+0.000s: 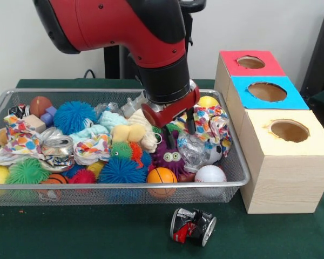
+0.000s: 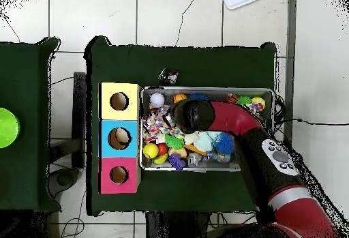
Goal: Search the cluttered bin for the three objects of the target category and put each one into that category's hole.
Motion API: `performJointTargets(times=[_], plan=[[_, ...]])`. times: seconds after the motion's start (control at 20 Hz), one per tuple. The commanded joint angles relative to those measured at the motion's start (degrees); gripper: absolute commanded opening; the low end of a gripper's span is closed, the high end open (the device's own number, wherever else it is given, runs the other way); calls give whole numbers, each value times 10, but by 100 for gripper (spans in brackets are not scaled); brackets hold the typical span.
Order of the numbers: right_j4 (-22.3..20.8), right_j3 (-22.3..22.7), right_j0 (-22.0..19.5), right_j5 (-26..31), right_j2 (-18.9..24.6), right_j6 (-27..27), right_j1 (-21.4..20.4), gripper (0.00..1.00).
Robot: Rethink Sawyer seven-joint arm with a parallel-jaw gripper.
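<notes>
Two fingers [image 1: 179, 128] apart, empty, low among clutter [image 1: 121, 167] near the packed wire bin's [image 1: 235, 162] end rim.

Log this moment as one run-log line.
gripper: down in wire bin, state unclear | crinkled clear bottle: beside it | red hole: empty | crushed can: outside bin

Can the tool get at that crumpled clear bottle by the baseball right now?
Probably yes. The tool hangs just above the bottle, which lies on top of the pile in the bin with nothing over it.
</notes>
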Motion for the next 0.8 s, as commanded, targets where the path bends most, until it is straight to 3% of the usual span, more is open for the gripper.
performJointTargets(times=[0.05,0.4,0.8], plan=[[-11,-22,9,78,-28,36,29,100],[7,-22,13,105,-34,56,42,100],[-5,-30,10,94,-36,45,48,100]])
